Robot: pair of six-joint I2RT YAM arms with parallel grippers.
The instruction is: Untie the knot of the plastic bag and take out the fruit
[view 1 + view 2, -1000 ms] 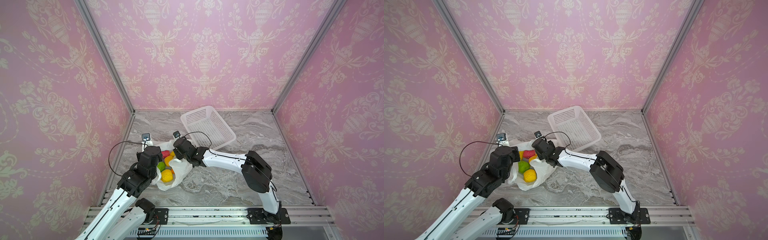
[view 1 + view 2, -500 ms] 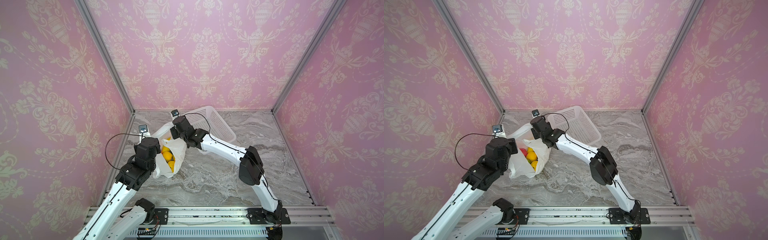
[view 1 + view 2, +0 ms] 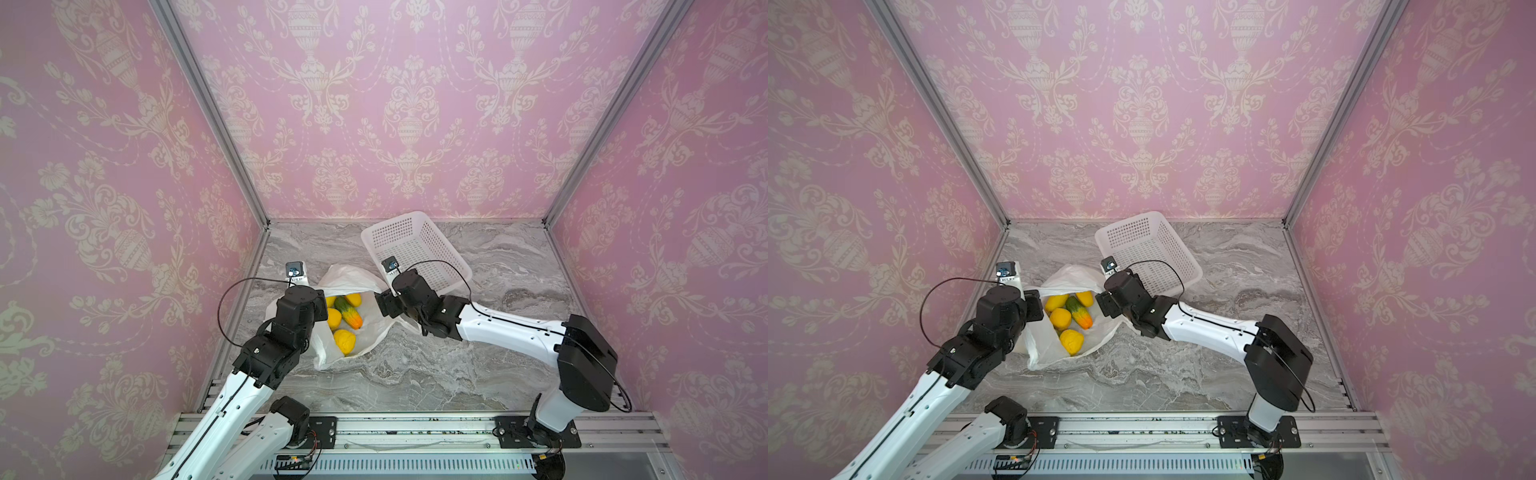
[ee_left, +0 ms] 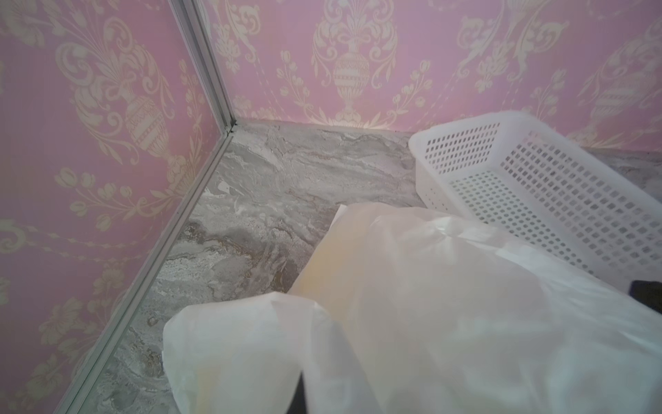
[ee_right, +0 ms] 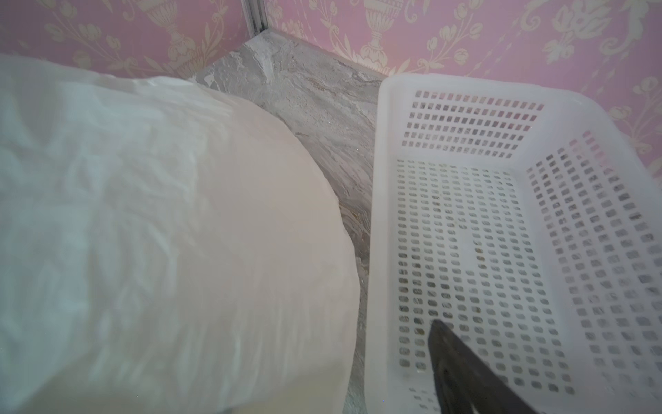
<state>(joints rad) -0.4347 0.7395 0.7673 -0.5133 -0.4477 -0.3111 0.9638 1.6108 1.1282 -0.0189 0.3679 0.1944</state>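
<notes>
- The right arm has come up since half a second ago, and the thin, translucent white plastic bag (image 3: 357, 278) now lies slumped on the grey marbled worktop (image 3: 415, 374) with its mouth spread open.
- Inside it sits the fruit (image 3: 334, 318): several yellow toy pieces and one green-to-orange oblong (image 3: 351, 312).
- At the bag's left rim, the left hand (image 3: 322, 301) is pinched tight on the film.
- At the right rim, the right hand (image 3: 383, 305) stands wide, near the white perforated plastic basket (image 3: 399, 237). One dark finger (image 5: 458, 365) shows; the film hides its partner.
</notes>
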